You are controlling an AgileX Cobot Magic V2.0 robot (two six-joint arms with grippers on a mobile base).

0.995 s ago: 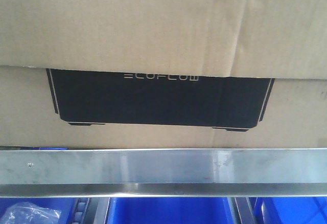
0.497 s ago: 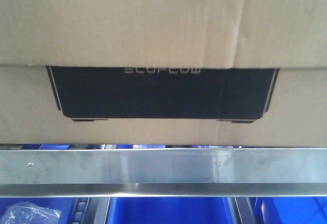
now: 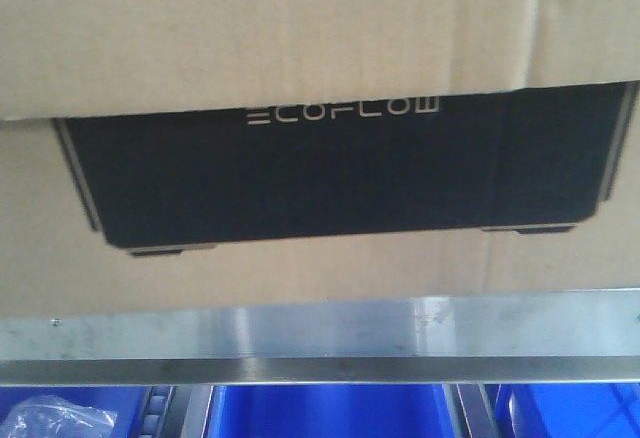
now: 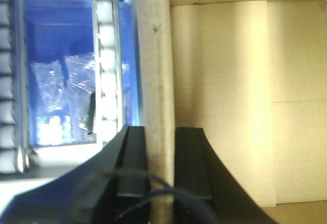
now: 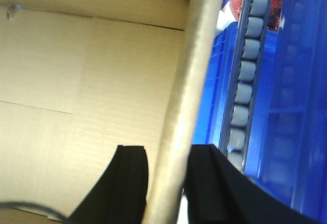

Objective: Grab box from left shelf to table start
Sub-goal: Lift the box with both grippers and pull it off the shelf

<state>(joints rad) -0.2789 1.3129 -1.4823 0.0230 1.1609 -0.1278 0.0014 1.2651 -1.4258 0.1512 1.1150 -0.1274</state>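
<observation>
Box (image 3: 300,48) above shelf rail (image 3: 320,333); bins (image 3: 330,413) below rail, bag (image 3: 55,423) in the left one. Left pincer (image 4: 161,168) and right pincer (image 5: 166,183) each straddle a box wall; roller track (image 5: 248,75) beside the right.

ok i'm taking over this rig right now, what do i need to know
Left claw: shut on the box, gripping its left wall with one finger inside and one outside.
Right claw: shut on the box's right wall in the same way.
Box: at the left shelf, printed face just above the shiny front rail, with blue bins below. I cannot tell whether it rests on the shelf.
Done: both grasps are on.
Left: draw the box clear of the shelf and set it on the table, which is not in view.
</observation>
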